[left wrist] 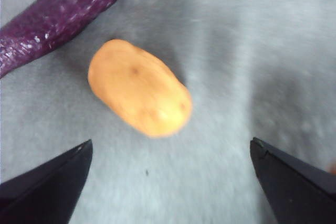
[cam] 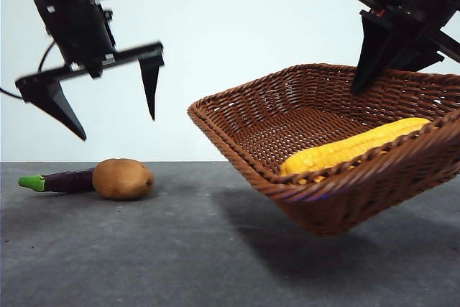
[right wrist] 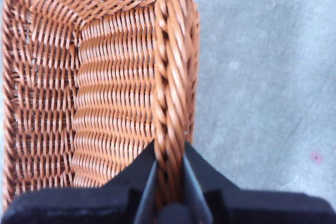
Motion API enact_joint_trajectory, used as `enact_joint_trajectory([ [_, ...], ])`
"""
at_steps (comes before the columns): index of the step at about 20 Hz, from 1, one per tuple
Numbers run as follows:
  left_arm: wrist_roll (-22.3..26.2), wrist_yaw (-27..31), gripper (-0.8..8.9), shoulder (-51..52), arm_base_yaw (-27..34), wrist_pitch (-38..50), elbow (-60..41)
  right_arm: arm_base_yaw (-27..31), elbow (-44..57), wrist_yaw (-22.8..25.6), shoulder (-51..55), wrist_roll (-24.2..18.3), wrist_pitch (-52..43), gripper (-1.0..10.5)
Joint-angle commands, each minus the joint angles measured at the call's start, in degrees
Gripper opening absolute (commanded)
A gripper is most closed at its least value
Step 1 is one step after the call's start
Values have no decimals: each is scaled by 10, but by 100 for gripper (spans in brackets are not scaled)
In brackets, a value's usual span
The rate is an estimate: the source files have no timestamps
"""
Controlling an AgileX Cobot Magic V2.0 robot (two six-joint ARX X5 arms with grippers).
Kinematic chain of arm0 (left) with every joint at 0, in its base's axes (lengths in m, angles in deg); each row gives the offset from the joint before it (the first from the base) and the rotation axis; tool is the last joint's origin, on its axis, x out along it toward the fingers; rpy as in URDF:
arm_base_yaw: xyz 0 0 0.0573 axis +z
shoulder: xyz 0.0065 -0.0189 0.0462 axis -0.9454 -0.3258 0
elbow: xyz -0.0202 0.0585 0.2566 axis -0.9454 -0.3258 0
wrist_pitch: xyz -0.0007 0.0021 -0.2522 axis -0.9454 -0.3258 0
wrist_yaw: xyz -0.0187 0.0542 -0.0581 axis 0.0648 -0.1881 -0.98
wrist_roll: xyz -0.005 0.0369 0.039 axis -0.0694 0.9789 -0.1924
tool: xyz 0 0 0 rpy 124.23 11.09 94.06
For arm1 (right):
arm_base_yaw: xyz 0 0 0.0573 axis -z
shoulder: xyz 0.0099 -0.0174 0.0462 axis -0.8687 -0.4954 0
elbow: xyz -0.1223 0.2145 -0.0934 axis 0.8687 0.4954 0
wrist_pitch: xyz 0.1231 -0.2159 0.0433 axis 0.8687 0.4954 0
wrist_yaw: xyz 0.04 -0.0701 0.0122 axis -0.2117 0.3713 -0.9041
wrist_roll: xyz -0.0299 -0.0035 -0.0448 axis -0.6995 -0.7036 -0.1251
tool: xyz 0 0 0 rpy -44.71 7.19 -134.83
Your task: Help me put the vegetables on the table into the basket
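- My right claw (right wrist: 169,182) was clamped on the braided rim of the basket (cam: 287,116), one jaw inside the wall and one outside, as my right wrist view showed.
- In the front view that same claw (cam: 374,70) came down from the upper right corner onto the basket's far side.
- The basket hung tilted and lifted clear of the counter (cam: 180,249), its right end higher than the left, with a dark shadow on the surface under it.
- A long yellow vegetable (cam: 356,147) lay inside the basket against its near wall; from here it looked ribbed like a corn cob rather than lumpy.
- My left claw (cam: 108,109) hovered in the air at the upper left of the front view, jaws spread wide apart and gripping nothing.
- My left wrist view looked down on the potato (left wrist: 139,87) lying on the counter between and beyond my two spread jaws, touching neither.
- The eggplant (left wrist: 58,17) lay just beside the potato; whether they touched I could not tell.
- In the front view the potato (cam: 123,178) sat on the counter well left of the basket, with the eggplant (cam: 61,180) partly behind it, green stem pointing left.
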Motion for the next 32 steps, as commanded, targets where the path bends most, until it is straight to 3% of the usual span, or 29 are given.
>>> enact_joint_trajectory([
  [1,-15,-2,503,-38,15,2,23,-1,2,-14,2,-9,0,-12],
  [12,-85,-10,503,-123,27,47,36,-2,2,-35,2,-37,-9,-12],
  [18,-93,-10,486,-149,28,52,36,-2,2,-35,2,-42,-17,-12],
  [22,-75,-11,-16,-149,28,60,36,-2,2,-35,2,-42,-18,-12],
  [24,-70,-19,-7,-149,27,61,36,-2,2,-35,2,-42,-18,-12],
  [29,108,-96,-7,-116,25,61,36,-2,2,-30,2,-31,-5,-12],
  [32,241,-96,-7,-36,23,34,36,-2,2,-27,1,-19,3,-12],
])
